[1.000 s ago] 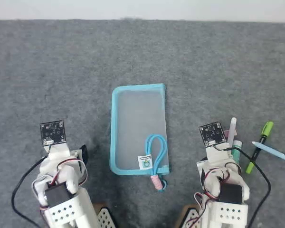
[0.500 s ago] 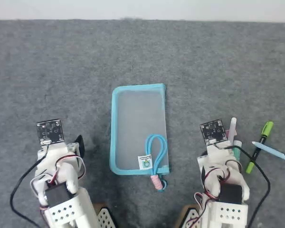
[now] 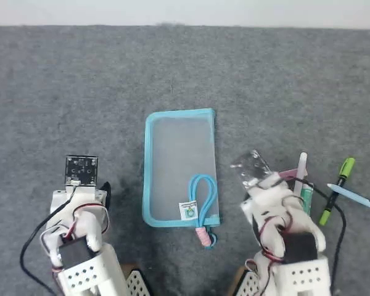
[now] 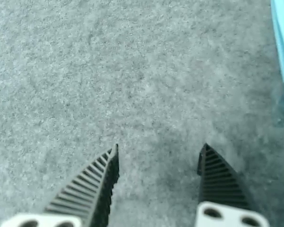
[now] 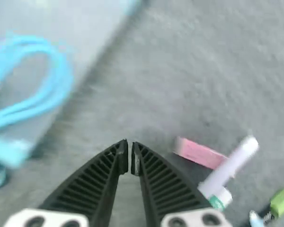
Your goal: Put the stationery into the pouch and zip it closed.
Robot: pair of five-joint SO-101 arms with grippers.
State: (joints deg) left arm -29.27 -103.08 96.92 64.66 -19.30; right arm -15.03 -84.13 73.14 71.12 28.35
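The pouch is lying flat in the middle of the mat, between the two arms. Its blue loop is resting on the end nearer the arms, and the pink zip pull is hanging off that end's corner. Nothing is showing through the mesh, so I am judging that no stationery is in yet; whether the zip is standing open I cannot tell. All the stationery is lying on the mat to the right of the pouch, apart from it: a pink eraser lying against a white pen, and farther right a green marker crossing a thin blue pen. The right gripper is hovering over bare mat between pouch and eraser, its jaws pressed together and gripping nothing. The left gripper is hanging over the mat left of the pouch, jaws spread wide and empty, with the pouch's blue edge showing off to one side. The task is sitting at its very start: every piece is waiting to be picked up and slid in, and the zipping is coming last.
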